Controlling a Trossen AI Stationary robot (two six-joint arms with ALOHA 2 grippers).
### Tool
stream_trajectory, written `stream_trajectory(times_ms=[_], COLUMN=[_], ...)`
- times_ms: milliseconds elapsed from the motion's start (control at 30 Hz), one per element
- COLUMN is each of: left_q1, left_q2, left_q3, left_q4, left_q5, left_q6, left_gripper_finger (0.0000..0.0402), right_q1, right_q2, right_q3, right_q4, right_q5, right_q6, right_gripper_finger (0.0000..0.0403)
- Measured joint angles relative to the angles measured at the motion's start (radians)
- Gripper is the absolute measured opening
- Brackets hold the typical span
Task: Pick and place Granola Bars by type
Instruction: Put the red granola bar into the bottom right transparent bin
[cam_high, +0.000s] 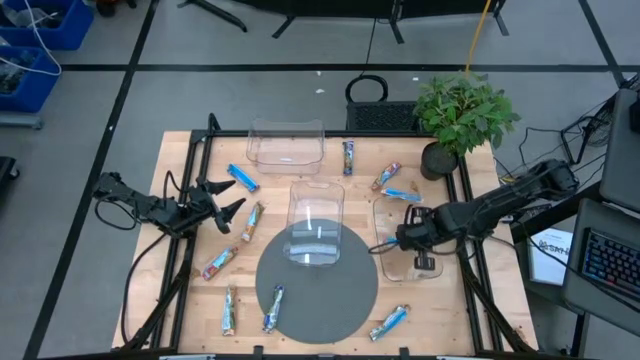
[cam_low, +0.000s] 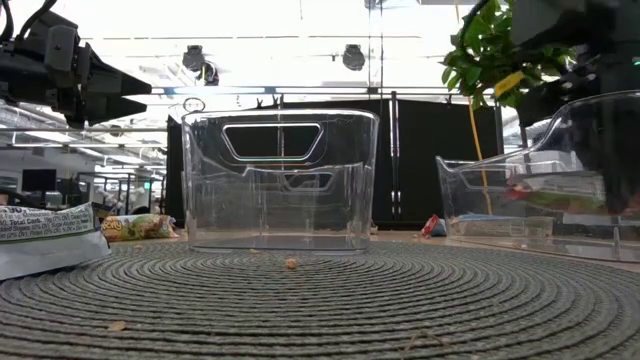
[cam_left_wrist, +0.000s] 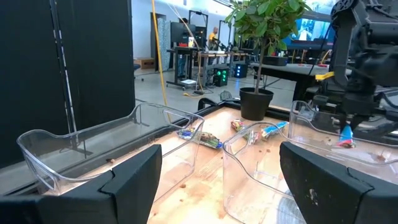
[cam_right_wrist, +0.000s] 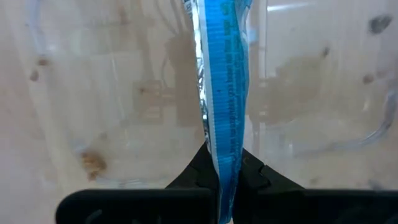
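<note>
Sorting is barely begun: a blue bar is held clamped in the right pincer above an empty bin; the left pincer is spread wide, other bars scattered on the surface around it.

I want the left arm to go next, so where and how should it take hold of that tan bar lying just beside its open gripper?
Grip the tan bar across its narrow width at mid-length, coming straight down from above. It lies flat on the table, its long axis running toward and away from the robot with a slight tilt, and nothing touches it. The left gripper, fingers spread, probably needs turning so they straddle the long edges.
</note>
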Motion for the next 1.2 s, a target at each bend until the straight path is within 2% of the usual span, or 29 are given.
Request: stream_trajectory(times_ms=[200,367,800,900,1200], left_q1=[0.0,0.0,0.0,0.0,0.0], left_q2=[0.0,0.0,0.0,0.0,0.0], left_q3=[0.0,0.0,0.0,0.0,0.0], left_q4=[0.0,0.0,0.0,0.0,0.0], left_q5=[0.0,0.0,0.0,0.0,0.0], left_q6=[0.0,0.0,0.0,0.0,0.0], left_gripper_finger=[0.0324,0.0324,0.0324,0.0324,0.0324], right_q1=[-0.108,-0.175,-0.193,-0.193,-0.193], right_q2=[0.001,0.037,0.155,0.163,0.163], right_q3=[0.0,0.0,0.0,0.0,0.013], right_q4=[0.014,0.036,0.111,0.113,0.065], right_q5=[0.002,-0.004,-0.044,-0.045,-0.05], right_q6=[-0.142,-0.183,-0.201,-0.199,-0.182], right_gripper_finger=[0.0003,0.0003,0.0005,0.0029,0.0142])
